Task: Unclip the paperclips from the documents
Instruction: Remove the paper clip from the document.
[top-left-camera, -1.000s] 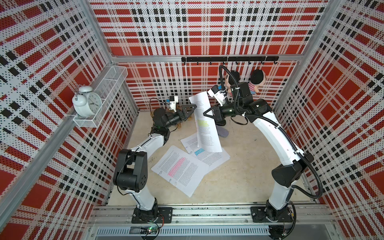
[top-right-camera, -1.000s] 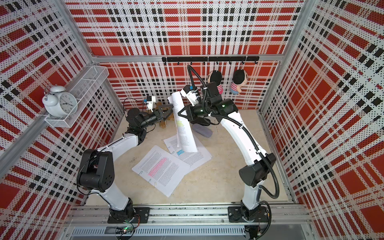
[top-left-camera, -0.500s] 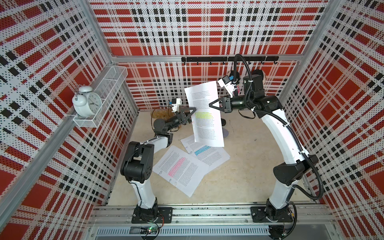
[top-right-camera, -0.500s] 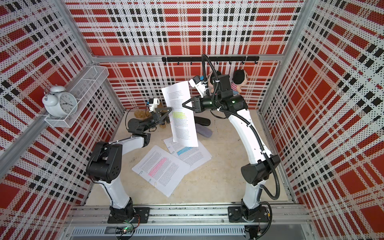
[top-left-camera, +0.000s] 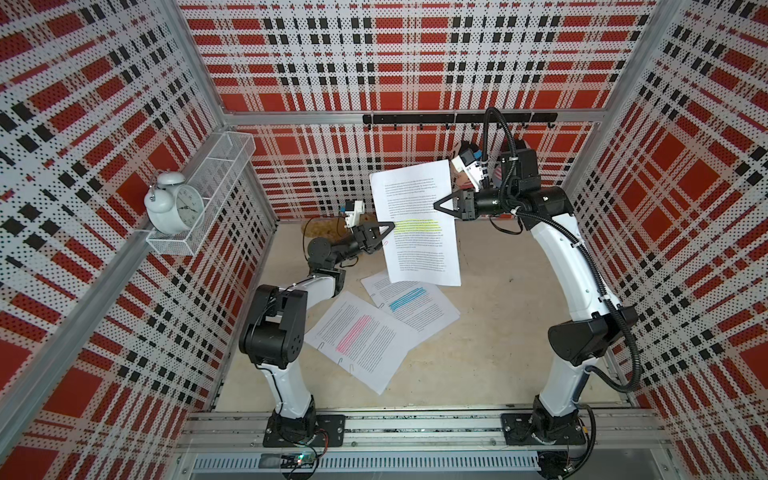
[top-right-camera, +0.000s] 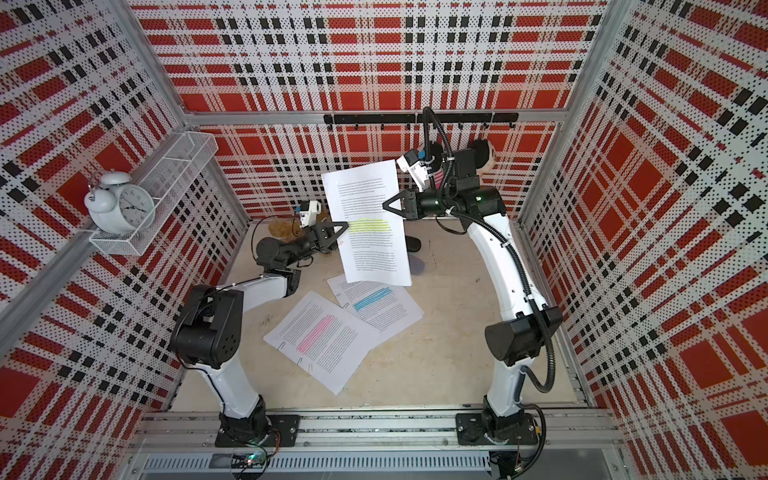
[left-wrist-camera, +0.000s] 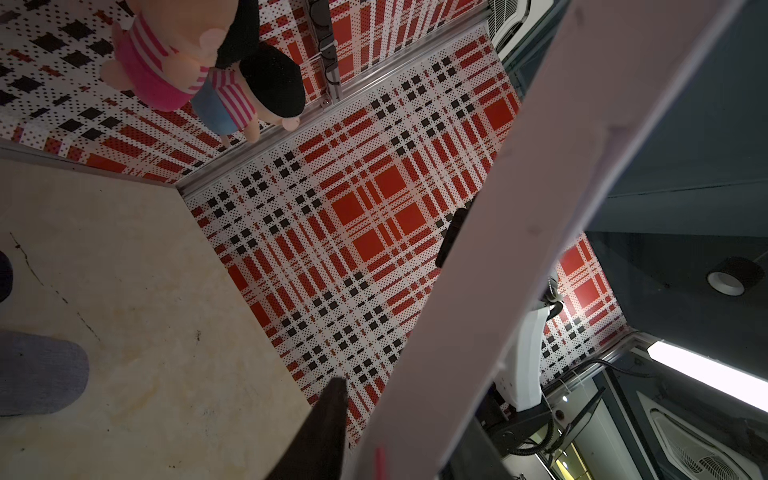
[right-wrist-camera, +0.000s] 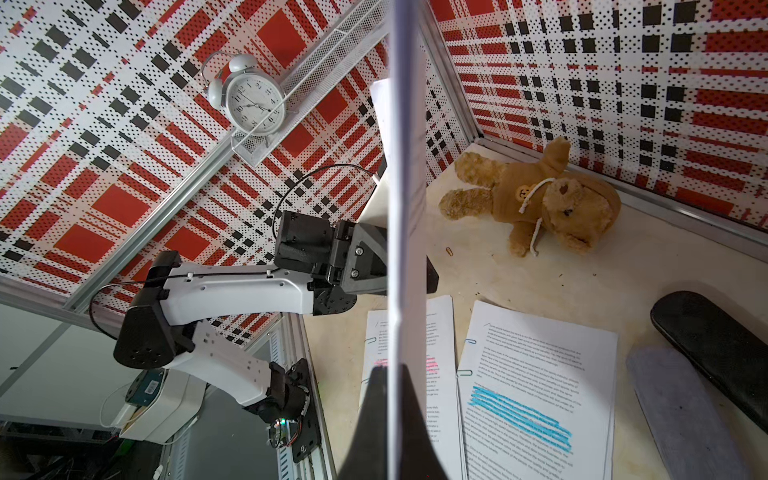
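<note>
A document with a yellow band (top-left-camera: 415, 199) (top-right-camera: 365, 195) hangs upright in the air. My right gripper (top-left-camera: 436, 206) (right-wrist-camera: 392, 365) is shut on its right edge. My left gripper (top-left-camera: 388, 232) (left-wrist-camera: 395, 415) straddles the opposite edge beside a red paperclip (top-left-camera: 385, 242) (left-wrist-camera: 380, 461). Its jaws are narrow, with a gap showing between one finger (left-wrist-camera: 328, 415) and the sheet. The blue-band document (top-left-camera: 411, 303) (right-wrist-camera: 536, 395) and pink-band document (top-left-camera: 361, 336) lie flat on the table, overlapping. Paperclips (right-wrist-camera: 470, 341) (top-left-camera: 322, 345) sit on their left edges.
A brown teddy bear (right-wrist-camera: 540, 203) lies in the back left corner. A black glasses case (right-wrist-camera: 715, 345) and a grey one (right-wrist-camera: 685, 415) lie behind the raised sheet. Plush dolls (left-wrist-camera: 166, 62) hang on the back wall. A white alarm clock (top-left-camera: 174, 203) stands in a wall basket.
The right arm swung the yellow-band document round to face the camera and further right. The left gripper came up to its left edge and its jaws narrowed.
</note>
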